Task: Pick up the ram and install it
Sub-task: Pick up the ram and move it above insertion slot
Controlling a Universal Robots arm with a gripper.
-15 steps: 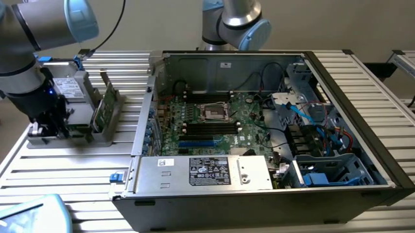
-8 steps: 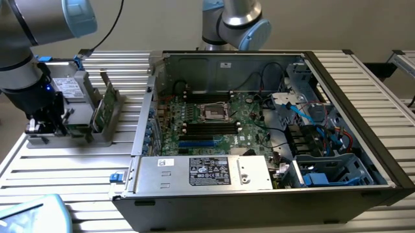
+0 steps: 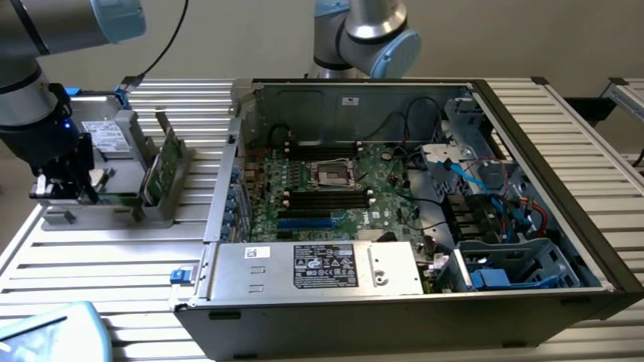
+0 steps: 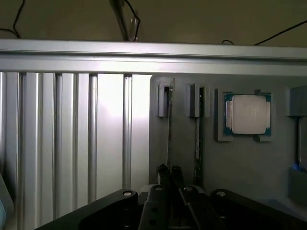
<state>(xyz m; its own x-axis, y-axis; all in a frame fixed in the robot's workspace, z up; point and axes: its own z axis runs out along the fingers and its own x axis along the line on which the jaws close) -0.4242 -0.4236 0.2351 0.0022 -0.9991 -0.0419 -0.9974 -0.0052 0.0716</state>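
Note:
The ram [image 4: 170,124] is held on edge just above a slot of the grey fixture [image 4: 249,163], seen as a thin green line. Its near end runs between my gripper's [image 4: 170,173] two dark fingertips, which sit close together on it. In the exterior view my gripper [image 3: 65,194] hangs low over the left part of the fixture [image 3: 90,219], at the exterior view's left, and hides the ram there. The open computer case [image 3: 403,302] lies to the right, with dark memory slots [image 3: 327,197] on its green motherboard.
A second thin board [image 4: 197,139] stands in the neighbouring slot, and a square silver processor [image 4: 247,114] rests in a pocket beyond. A taller green card [image 3: 161,170] stands upright between gripper and case. Another arm [image 3: 367,34] rises behind the case. Ribbed aluminium table [image 4: 72,143] surrounds the fixture.

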